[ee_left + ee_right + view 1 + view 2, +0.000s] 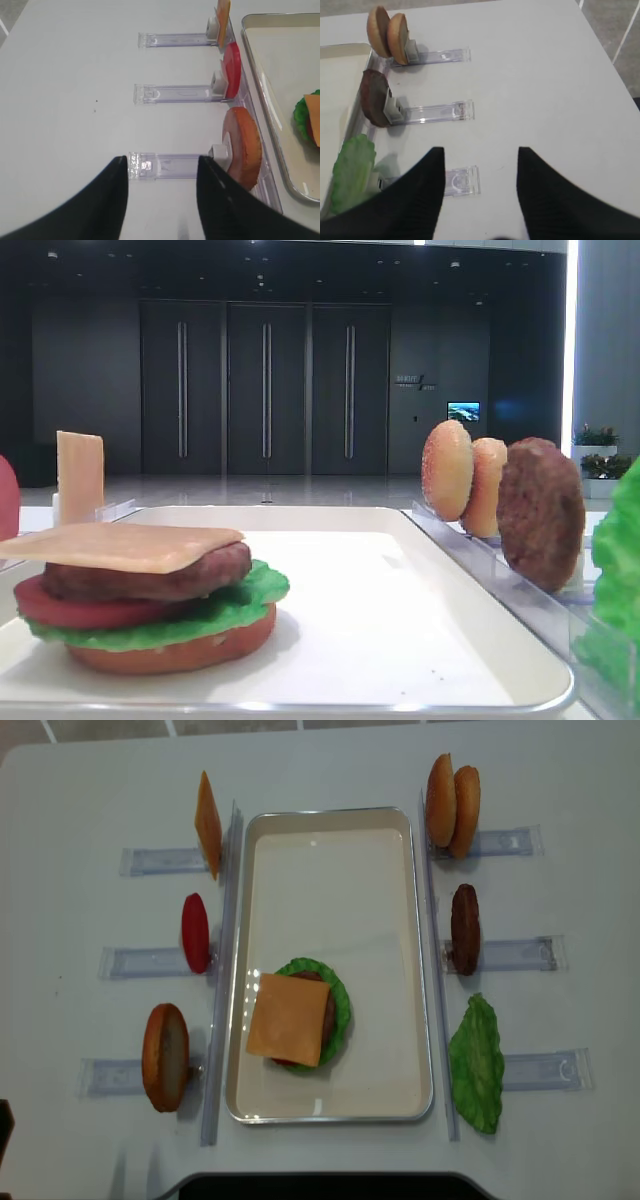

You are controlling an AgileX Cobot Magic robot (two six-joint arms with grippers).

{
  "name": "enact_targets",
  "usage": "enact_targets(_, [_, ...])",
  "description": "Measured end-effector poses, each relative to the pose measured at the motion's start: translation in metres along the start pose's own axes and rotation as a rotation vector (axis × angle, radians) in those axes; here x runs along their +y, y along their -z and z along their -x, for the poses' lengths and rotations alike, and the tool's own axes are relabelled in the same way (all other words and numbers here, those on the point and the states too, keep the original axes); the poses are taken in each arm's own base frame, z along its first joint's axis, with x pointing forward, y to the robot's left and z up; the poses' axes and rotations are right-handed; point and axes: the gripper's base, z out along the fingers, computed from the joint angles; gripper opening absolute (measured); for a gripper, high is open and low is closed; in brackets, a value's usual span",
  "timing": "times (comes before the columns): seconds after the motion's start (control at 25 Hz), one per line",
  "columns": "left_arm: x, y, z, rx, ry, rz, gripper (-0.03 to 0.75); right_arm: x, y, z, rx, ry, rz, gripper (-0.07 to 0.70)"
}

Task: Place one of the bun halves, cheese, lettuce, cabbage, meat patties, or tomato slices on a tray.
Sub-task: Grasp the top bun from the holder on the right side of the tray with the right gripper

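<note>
The pale bun top [440, 799] stands upright in its clear holder [497, 842] near the bench's far right corner, just outside the tray [330, 835]. The right gripper [479, 155] hangs half open, holding nothing, by the bench's near right side; the left gripper [161, 165] is likewise parted and empty. Best pinch the bun's rim, lift it clear of its orange neighbour [465, 810], then cap the cheese-topped stack [290, 1018]. Open bench lies rightward.

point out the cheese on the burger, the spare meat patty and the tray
cheese slice [289, 1018]: overhead view, middle of its top face
meat patty [464, 927]: overhead view, upper edge of the standing disc
tray [330, 870]: overhead view, bare floor
</note>
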Motion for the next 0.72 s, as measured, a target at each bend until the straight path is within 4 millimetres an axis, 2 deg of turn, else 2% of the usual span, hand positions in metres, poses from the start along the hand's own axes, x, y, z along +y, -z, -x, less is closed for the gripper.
enact_targets(0.16, [0.0, 0.0, 0.0, 0.0, 0.0, 0.0, 0.345, 0.0, -0.01, 0.04, 0.103, -0.01, 0.001, 0.35])
enact_targets(0.28, [0.0, 0.0, 0.0, 0.0, 0.0, 0.0, 0.345, 0.0, -0.033, 0.08, 0.217, -0.035, 0.022, 0.354])
enact_targets(0.4, [0.0, 0.0, 0.0, 0.0, 0.0, 0.0, 0.345, 0.0, -0.068, 0.125, 0.323, -0.066, 0.051, 0.354])
enact_targets(0.48, [0.0, 0.0, 0.0, 0.0, 0.0, 0.0, 0.345, -0.001, -0.105, 0.154, 0.417, -0.084, 0.062, 0.354])
enact_targets(0.6, [0.0, 0.0, 0.0, 0.0, 0.0, 0.0, 0.345, -0.003, -0.146, 0.191, 0.504, -0.095, 0.079, 0.354])
enact_targets(0.72, [0.0, 0.0, 0.0, 0.0, 0.0, 0.0, 0.345, -0.005, -0.181, 0.228, 0.503, -0.093, 0.085, 0.354])
